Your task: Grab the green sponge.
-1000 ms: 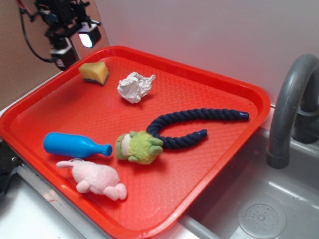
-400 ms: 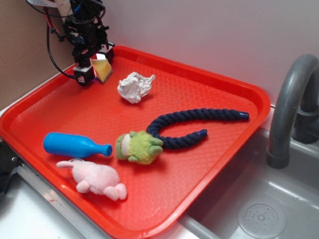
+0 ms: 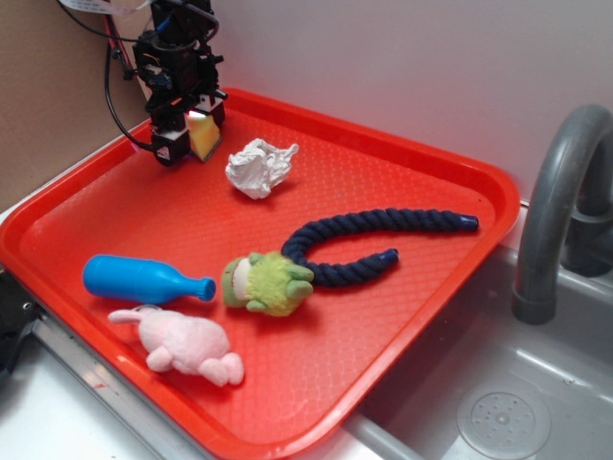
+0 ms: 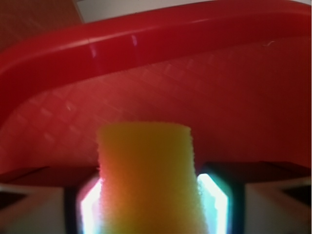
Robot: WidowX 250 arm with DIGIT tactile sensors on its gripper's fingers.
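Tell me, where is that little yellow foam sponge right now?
In the exterior view, the yellow foam sponge sits in the red plastic tray's far left corner, between the tool's fingers, left of the crumpled white paper ball.

No readable text, labels, brands or numbers anywhere — not on the red plastic tray [image 3: 450,278], the blue plastic bottle [image 3: 144,279] or the other items.

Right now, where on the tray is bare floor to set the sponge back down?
Bare: the near-right tray floor below the blue rope, and the left stretch between the blue bottle and crumpled paper. Crowded: the front-left corner around the pink plush and green plush.
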